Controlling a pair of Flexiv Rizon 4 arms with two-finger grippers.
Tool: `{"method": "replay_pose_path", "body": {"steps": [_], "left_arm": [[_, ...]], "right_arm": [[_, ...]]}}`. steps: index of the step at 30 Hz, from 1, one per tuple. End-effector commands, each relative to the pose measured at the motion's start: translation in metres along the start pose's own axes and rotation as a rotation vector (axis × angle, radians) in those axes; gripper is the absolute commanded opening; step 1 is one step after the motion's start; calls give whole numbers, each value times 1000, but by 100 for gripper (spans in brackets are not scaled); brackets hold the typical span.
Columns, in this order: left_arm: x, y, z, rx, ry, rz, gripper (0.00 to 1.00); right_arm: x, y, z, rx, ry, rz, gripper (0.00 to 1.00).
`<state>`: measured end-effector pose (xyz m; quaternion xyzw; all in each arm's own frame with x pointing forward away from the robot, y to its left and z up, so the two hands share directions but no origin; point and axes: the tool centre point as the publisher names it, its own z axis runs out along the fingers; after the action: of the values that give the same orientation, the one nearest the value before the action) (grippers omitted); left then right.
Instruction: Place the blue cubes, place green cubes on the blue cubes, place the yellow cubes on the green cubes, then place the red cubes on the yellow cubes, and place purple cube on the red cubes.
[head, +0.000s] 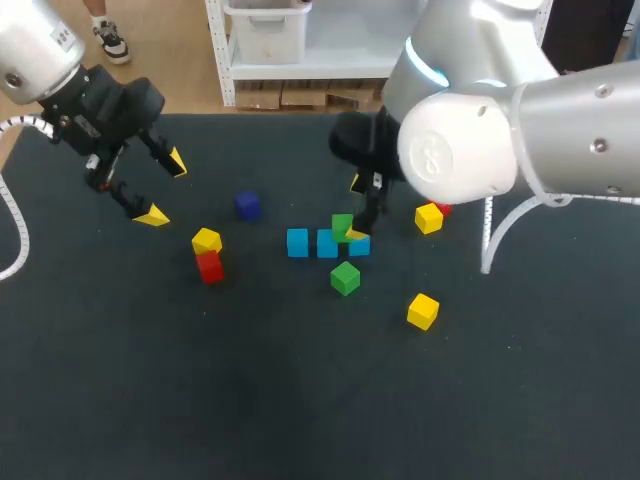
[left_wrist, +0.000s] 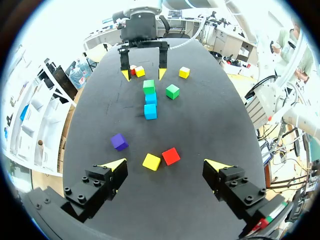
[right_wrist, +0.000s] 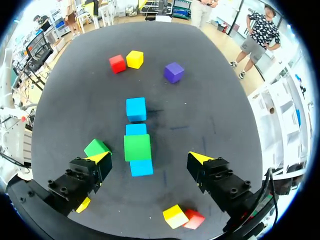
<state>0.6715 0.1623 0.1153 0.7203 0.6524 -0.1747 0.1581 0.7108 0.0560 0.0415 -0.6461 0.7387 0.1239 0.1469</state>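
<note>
Dark tabletop (head: 300, 400) is shown with three blue cubes (head: 297, 242) rowed at centre, one green cube (head: 342, 225) seated on them beneath the right pincer (head: 356, 210), spread open apparently for release, the left pincer (head: 165, 188) held open upper left, clear of the work.

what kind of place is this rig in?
Likely a robotics lab bench: a dark matte table, small stacking blocks like the loose green cube, and the yellow-tipped left tool and right tool over it.
</note>
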Motion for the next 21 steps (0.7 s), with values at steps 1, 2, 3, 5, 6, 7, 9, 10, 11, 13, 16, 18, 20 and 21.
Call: {"method": "replay_pose_path", "body": {"steps": [1, 2, 3, 5, 6, 7, 9, 10, 11, 13, 16, 18, 20, 21], "left_arm": [[1, 1, 0, 2, -2, 3, 100], [1, 1, 0, 2, -2, 3, 100], [1, 1, 0, 2, -2, 3, 100], [1, 1, 0, 2, -2, 3, 100], [1, 1, 0, 2, -2, 3, 100], [1, 1, 0, 2, -2, 3, 100], [1, 1, 0, 2, -2, 3, 100], [1, 1, 0, 2, -2, 3, 100], [1, 1, 0, 2, -2, 3, 100], [1, 1, 0, 2, -2, 3, 100], [1, 1, 0, 2, -2, 3, 100], [1, 1, 0, 2, -2, 3, 100], [1, 1, 0, 2, -2, 3, 100], [1, 1, 0, 2, -2, 3, 100]], "right_arm": [[22, 9, -21, 27, -50, 6, 100], [25, 9, -24, 27, -60, 10, 100], [28, 8, -27, 26, -72, 13, 100], [36, 8, -32, 28, -88, 17, 100], [39, 8, -34, 29, -98, 19, 100], [43, 8, -36, 28, -110, 24, 100], [49, 7, -39, 20, -137, 27, 100], [52, 7, -40, 15, -150, 27, 100], [55, 7, -41, 11, -163, 28, 100], [61, 7, -44, 6, -185, 28, 100], [71, 8, -48, 1, -208, 31, 100], [77, 9, -50, 1, -220, 38, 100], [83, 10, -53, 0, -235, 40, 100], [86, 10, -54, 1, -244, 41, 100]]}}
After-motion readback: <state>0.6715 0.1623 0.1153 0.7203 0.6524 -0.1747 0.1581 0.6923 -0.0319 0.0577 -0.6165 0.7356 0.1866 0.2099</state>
